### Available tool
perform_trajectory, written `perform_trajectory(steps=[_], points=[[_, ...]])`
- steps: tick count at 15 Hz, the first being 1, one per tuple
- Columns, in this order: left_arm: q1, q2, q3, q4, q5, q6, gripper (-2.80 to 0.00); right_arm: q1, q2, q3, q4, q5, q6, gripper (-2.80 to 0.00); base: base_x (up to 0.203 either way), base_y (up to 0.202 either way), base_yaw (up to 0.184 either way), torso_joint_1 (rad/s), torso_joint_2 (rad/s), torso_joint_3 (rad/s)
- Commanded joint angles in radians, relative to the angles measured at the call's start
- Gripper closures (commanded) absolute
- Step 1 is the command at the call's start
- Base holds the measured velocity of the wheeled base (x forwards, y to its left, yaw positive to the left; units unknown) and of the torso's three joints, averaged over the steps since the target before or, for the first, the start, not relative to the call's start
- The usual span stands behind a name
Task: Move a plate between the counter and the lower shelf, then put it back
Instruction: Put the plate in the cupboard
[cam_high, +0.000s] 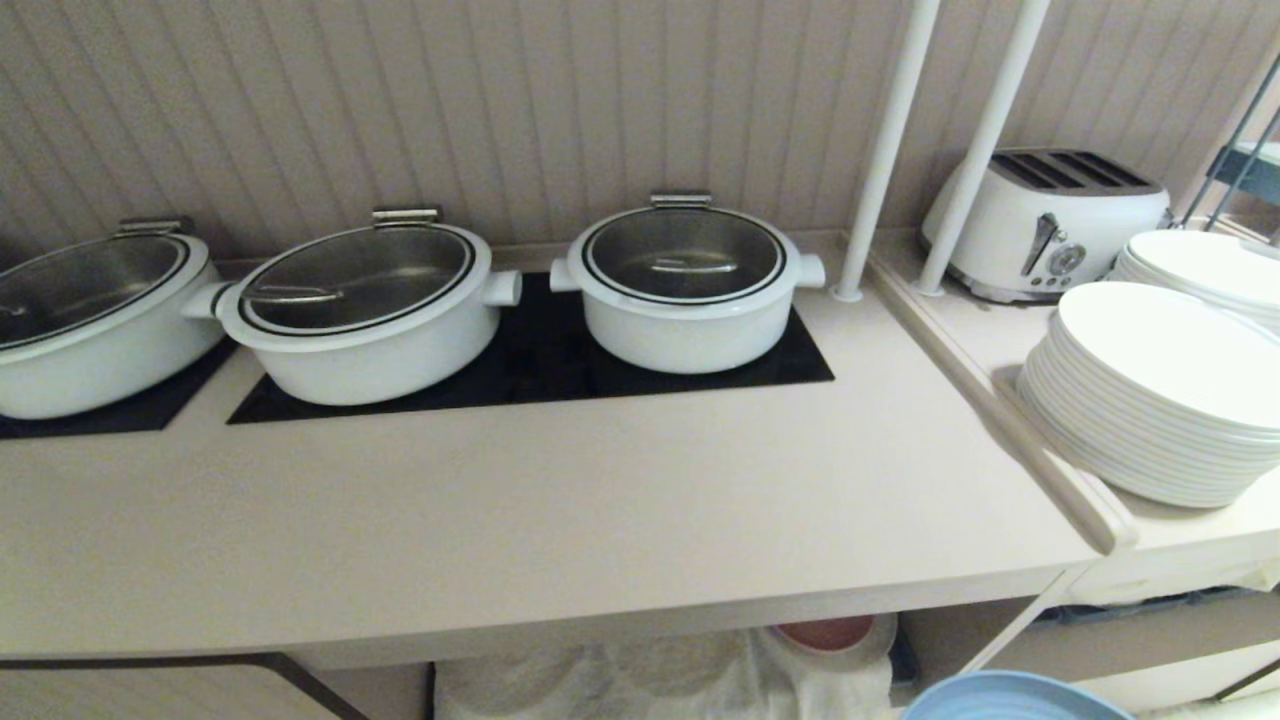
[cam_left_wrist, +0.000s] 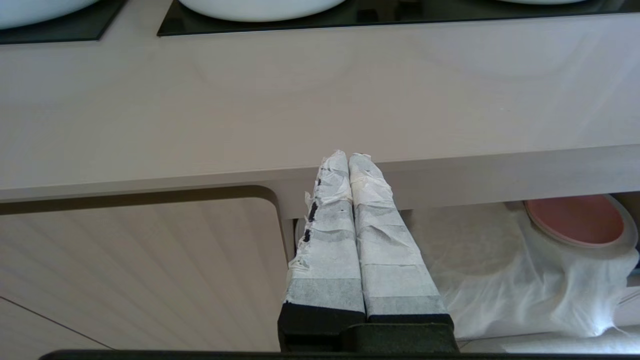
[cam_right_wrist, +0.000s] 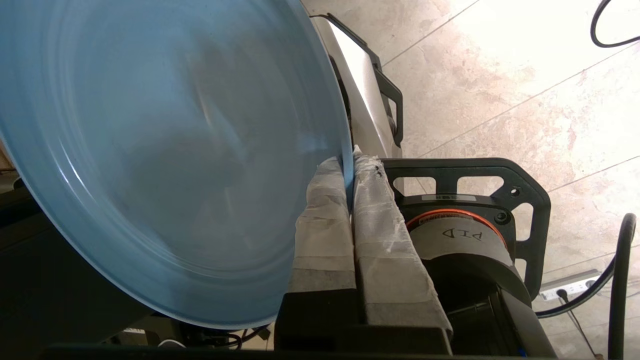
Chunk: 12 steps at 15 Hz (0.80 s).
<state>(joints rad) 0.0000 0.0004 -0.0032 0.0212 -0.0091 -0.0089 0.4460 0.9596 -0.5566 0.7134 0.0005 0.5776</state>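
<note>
Blue plate (cam_right_wrist: 165, 160) sits pinched by its rim in the right gripper (cam_right_wrist: 350, 175), jaws clamped tight, held low in front of the counter (cam_high: 560, 520) edge w/ the lower shelf (cam_high: 660, 680) just beyond & left, counter top above that.

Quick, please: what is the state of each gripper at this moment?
Left gripper: closed, holding nothing, parked before the counter edge.
Right gripper: closed on the rim of the light-blue plate.
</note>
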Motion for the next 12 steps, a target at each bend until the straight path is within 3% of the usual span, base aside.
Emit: perform_trajectory(steps=[1, 12], points=[[0.0, 0.0, 0.0, 0.0, 0.0, 0.0, 0.0, 0.0, 0.01, 0.0, 0.003, 0.001, 0.004, 0.0, 0.0, 0.0, 0.0, 0.0, 0.0, 0.0], [0.0, 0.0, 0.0, 0.0, 0.0, 0.0, 0.0, 0.0, 0.009, 0.014, 0.001, 0.001, 0.004, 0.0, 0.0, 0.0, 0.0, 0.0, 0.0, 0.0]])
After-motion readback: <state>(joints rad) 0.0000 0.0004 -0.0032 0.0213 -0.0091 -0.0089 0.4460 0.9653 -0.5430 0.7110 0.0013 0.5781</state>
